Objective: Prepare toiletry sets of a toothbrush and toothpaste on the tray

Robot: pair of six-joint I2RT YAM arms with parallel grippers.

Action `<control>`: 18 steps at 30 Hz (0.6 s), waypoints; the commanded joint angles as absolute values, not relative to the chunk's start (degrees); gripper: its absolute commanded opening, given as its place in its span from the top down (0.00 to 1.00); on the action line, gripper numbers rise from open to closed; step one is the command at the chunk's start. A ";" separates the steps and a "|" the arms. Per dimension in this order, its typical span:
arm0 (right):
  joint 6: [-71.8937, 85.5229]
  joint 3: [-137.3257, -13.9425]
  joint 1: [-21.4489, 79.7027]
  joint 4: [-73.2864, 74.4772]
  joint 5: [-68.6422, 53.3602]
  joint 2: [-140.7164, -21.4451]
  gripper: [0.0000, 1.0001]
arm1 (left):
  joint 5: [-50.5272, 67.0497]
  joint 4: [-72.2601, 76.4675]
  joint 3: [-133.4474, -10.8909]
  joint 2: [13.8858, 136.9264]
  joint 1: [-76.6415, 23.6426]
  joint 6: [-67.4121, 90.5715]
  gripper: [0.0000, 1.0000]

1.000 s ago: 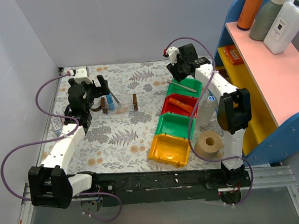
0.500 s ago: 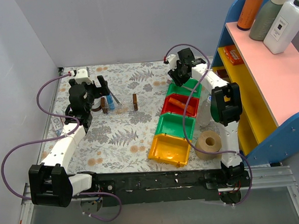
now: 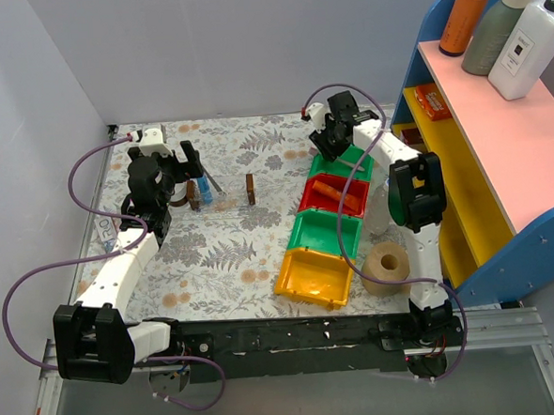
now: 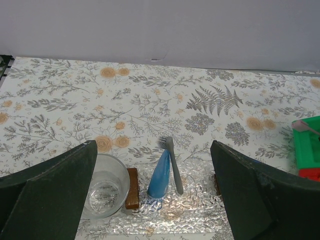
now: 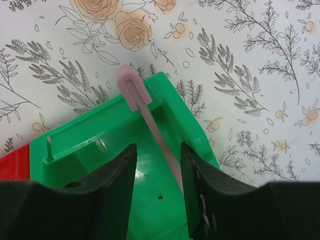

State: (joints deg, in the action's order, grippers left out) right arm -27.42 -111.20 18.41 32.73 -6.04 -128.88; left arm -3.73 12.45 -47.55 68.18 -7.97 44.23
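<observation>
The tray (image 4: 200, 210), clear with brown end pieces, holds a blue toothpaste (image 4: 161, 175) and a grey toothbrush (image 4: 174, 167) side by side. My left gripper (image 4: 154, 147) hovers wide open over them, touching nothing. From above, the tray (image 3: 228, 205) lies at the back left under the left gripper (image 3: 188, 166). My right gripper (image 3: 328, 151) reaches into the far green bin (image 5: 100, 135). A pink toothbrush (image 5: 150, 120) leans on the bin's rim, its handle running between the open jaws of the right gripper (image 5: 157, 146), close to the right finger.
A clear glass cup (image 4: 102, 190) stands against the tray's left end. In front of the far green bin come a red bin (image 3: 333, 197) with an orange item, a green bin (image 3: 324, 231) and a yellow bin (image 3: 311, 279). A clear bottle (image 3: 382, 201), a tape roll (image 3: 386, 265) and a blue shelf (image 3: 497, 119) stand on the right.
My right arm has folded in and brought its gripper down into the far green bin, over the pink toothbrush, with the jaws slightly narrower. The left arm has not moved.
</observation>
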 commanded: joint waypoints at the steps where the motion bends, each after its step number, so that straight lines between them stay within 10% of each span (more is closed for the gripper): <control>1: -28.56 -111.71 18.19 30.06 -6.59 -130.60 0.53 | -4.40 13.01 -47.29 67.85 -7.56 43.24 0.02; 18: -28.92 -109.69 18.19 27.95 -6.68 -131.49 0.67 | -4.57 12.92 -47.20 67.94 -7.56 42.71 0.02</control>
State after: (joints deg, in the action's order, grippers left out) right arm -27.94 -110.76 18.37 30.65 -6.28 -131.96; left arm -3.88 12.45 -47.51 68.18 -7.97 43.68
